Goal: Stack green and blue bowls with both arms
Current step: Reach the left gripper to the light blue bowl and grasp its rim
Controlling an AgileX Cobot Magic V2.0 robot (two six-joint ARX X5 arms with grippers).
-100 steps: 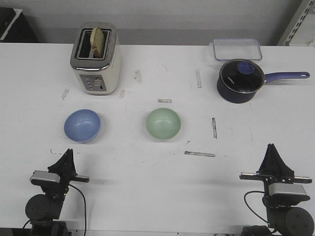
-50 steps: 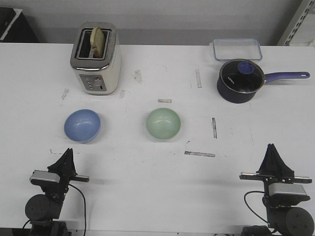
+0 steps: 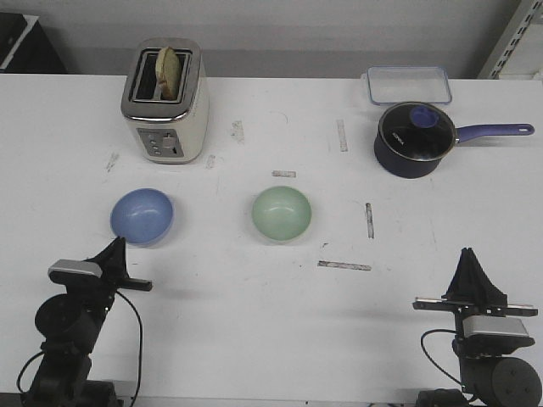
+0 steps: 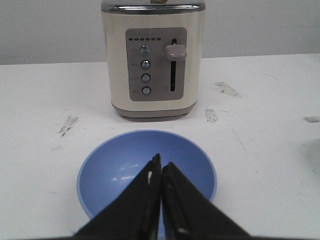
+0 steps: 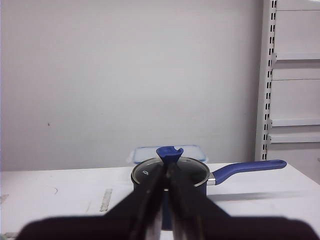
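Note:
The blue bowl (image 3: 142,215) sits on the white table at the left; the green bowl (image 3: 282,212) sits near the middle, apart from it. Both are upright and empty. My left gripper (image 3: 117,243) is shut and empty, its tip just short of the blue bowl's near rim; in the left wrist view the shut tips (image 4: 160,161) point over the blue bowl (image 4: 115,165). My right gripper (image 3: 468,253) is shut and empty at the front right, far from both bowls; in the right wrist view (image 5: 166,167) it points toward the saucepan.
A cream toaster (image 3: 165,101) with toast stands behind the blue bowl, also in the left wrist view (image 4: 153,57). A dark lidded saucepan (image 3: 413,140) with a purple handle and a clear container (image 3: 407,84) stand at the back right. Tape marks dot the table.
My left arm has lifted and moved forward, bringing its shut tip up to the blue bowl's near side. The right arm and both bowls have not moved.

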